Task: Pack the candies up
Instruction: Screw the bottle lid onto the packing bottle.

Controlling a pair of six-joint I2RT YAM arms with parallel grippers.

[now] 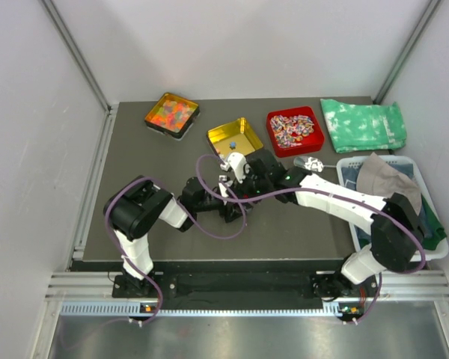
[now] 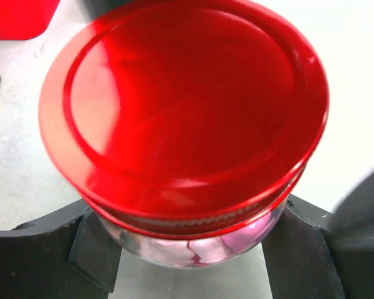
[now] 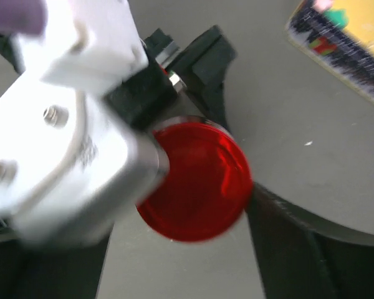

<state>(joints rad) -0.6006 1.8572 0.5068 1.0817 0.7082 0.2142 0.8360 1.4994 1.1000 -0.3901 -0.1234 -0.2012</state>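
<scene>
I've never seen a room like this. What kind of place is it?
Probably a robot test booth: two robot arms stand at a dark table, plain white walls close it in, and trays of sweets are laid out.

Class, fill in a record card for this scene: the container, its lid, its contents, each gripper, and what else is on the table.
container: glass jar, between the left gripper's fingers
lid: red lid, on the jar
contents: pink candies show through the glass
left gripper: closed on the jar's sides
right gripper: over the lid; open, not gripping it
yellow tray: holds a few candies
elsewhere: red tray of wrapped sweets, gummy tray, green cloth, basket of cloths
</scene>
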